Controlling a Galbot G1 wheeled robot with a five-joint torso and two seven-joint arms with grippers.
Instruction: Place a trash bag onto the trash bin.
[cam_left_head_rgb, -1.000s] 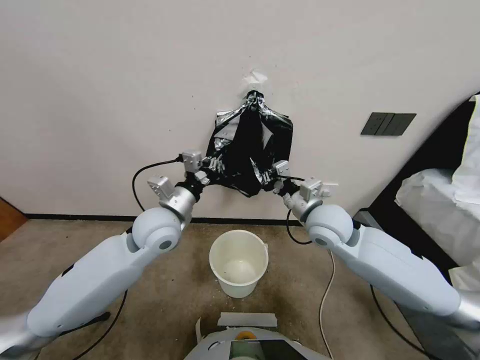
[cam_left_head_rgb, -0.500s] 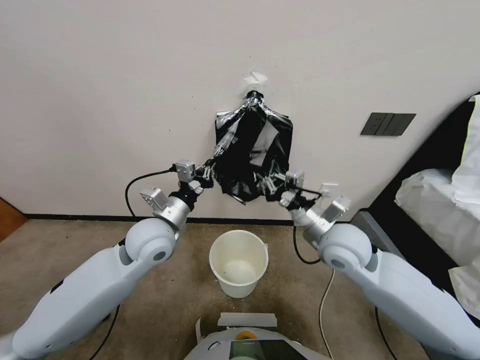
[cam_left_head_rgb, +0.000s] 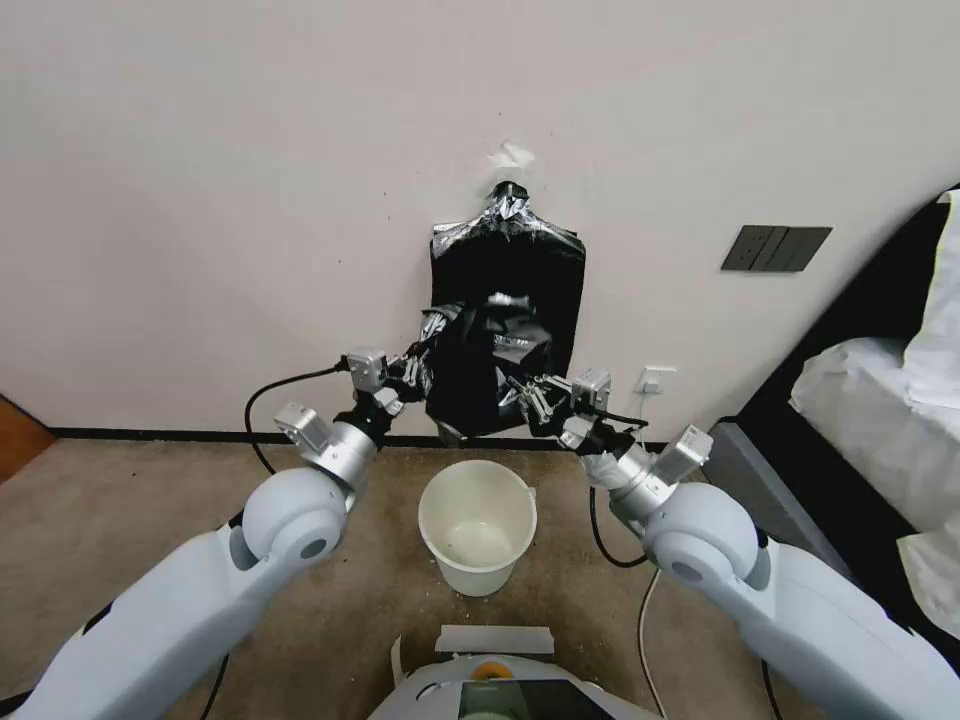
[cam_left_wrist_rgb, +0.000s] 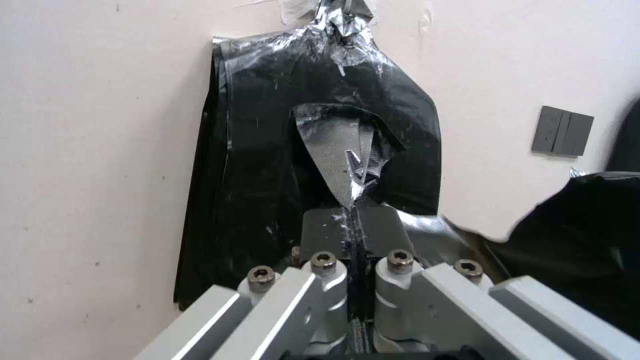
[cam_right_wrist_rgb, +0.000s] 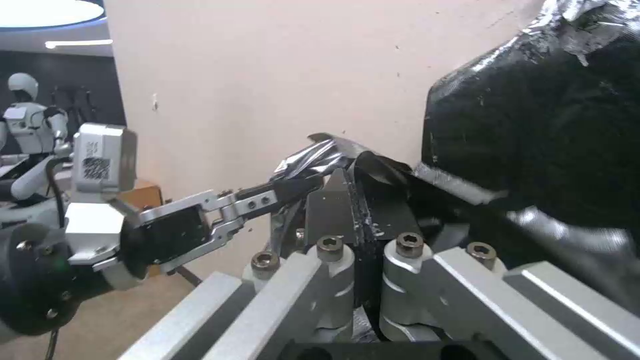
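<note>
Item: trash bag (cam_left_head_rgb: 487, 365), held above your trash bin (cam_left_head_rgb: 477, 525).
Your left gripper (cam_left_head_rgb: 418, 366) and right gripper (cam_left_head_rgb: 523, 393) each clamp closed on its film.

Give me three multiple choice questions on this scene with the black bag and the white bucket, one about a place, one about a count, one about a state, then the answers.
1. Where does the trash bin stand?
A. On the floor, below the held trash bag
B. On the bed
C. Hung on the wall

2. How many grippers pinch the trash bag?
A. None
B. One
C. Two

3. What state is the trash bin in?
A. Lined with a bag
B. Bare, not yet lined
C. Tipped over

Answers: 1 A, the head view shows it upright on the floor between the arms. 2 C, the left gripper and the right gripper are each closed on black film. 3 B, its cream inside is bare; the bundle of bags hangs on the wall.
</note>
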